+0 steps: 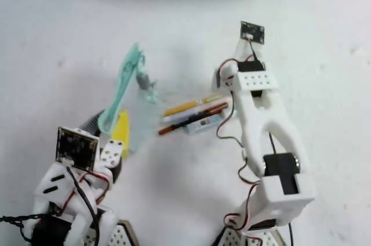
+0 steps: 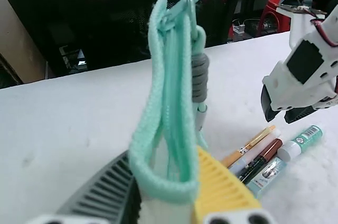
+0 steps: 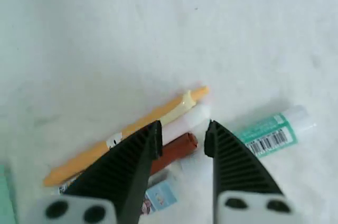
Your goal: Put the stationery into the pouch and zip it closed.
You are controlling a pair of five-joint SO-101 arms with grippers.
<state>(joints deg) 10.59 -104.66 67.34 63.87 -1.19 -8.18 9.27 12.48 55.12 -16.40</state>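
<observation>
while the left gripper (image 1: pixel 110 127) sits at the near left side of the white table (image 1: pixel 58 37), its fingers are closed on the pouch (image 1: pixel 126 78), with the grey finger (image 2: pixel 103 197) on one side and the yellow finger (image 2: pixel 222 192) on the other side of the mint green zipper edge. in the left wrist view the left gripper (image 2: pixel 166 192) holds the pouch (image 2: pixel 169 102) so that this edge stands upright, and a small grey tab (image 2: pixel 199 76) hangs on it near the top. the clear body of the pouch reaches toward the middle of the table, and i cannot tell if the zipper is open or closed. just beside the pouch, more to the right, the stationery lies on the table, outside the pouch. the orange pen (image 1: pixel 182 107), the white pen (image 3: pixel 185 121) and the brown marker (image 1: pixel 194 118) lie side by side and touch each other, and their ends point toward the pouch. a small blue-labelled item (image 3: pixel 158 197) lies beside the brown marker, and a green-labelled tube (image 3: pixel 269 131) lies near the other ends of the pens. the right gripper (image 1: pixel 223 100) is over that end of the group. in the right wrist view the right gripper (image 3: pixel 182 137) has its black fingers (image 3: pixel 137 155) apart with a narrow gap, and nothing is between them; the brown marker (image 3: pixel 177 150) shows through the gap. in the left wrist view the right gripper (image 2: pixel 285 112) hangs a little above the pens and does not touch them.
</observation>
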